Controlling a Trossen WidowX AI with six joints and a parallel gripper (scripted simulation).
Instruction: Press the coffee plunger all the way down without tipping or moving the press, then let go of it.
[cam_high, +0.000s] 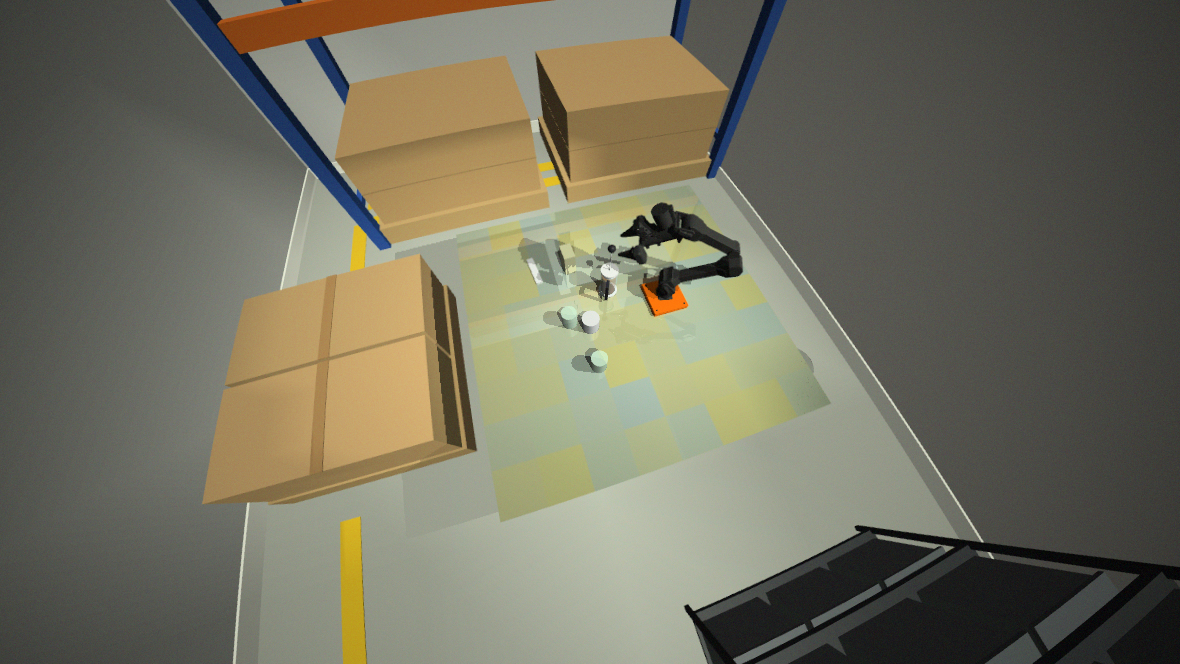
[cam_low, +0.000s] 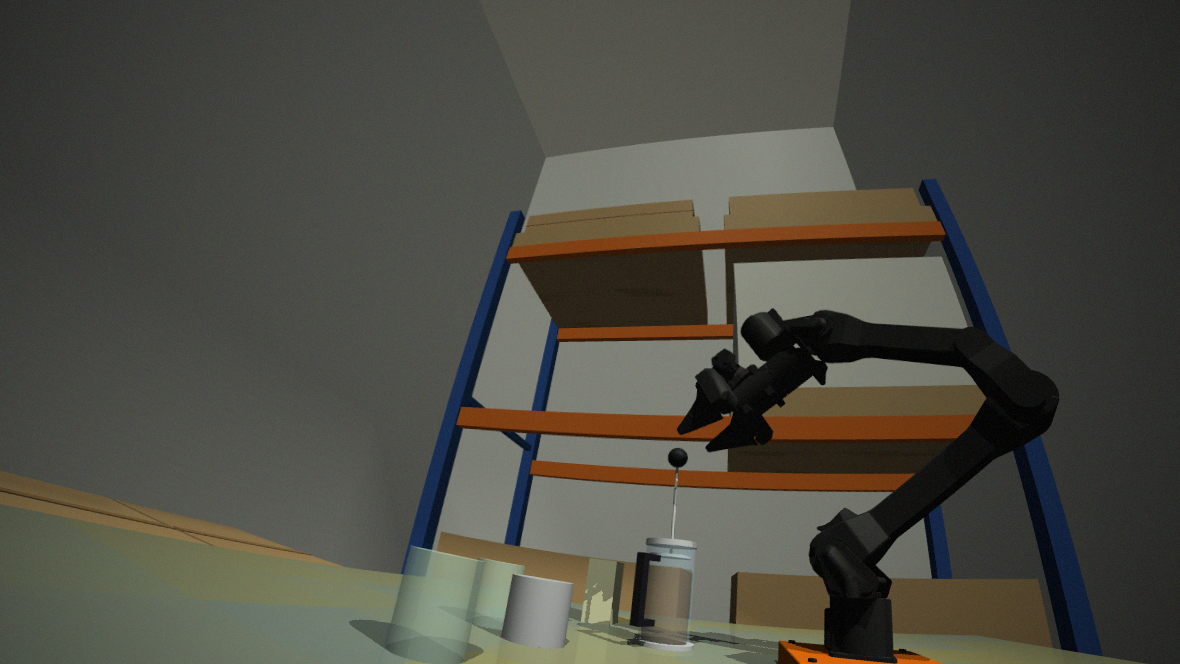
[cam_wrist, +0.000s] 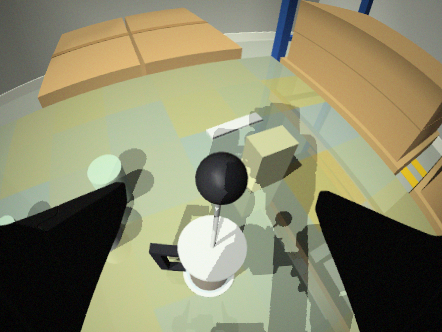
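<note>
On the checkered mat (cam_high: 726, 388), the raised plunger knob (cam_low: 677, 456) is approached by the wide-open, empty gripper (cam_low: 714, 436); lowering is judged next.

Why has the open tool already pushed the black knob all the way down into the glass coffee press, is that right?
Not quite. The tool is open, but the black knob is not pushed down: it stands high on its thin rod above the glass coffee press. The exterior view shows the tool above and beside the knob, apart from it.
</note>
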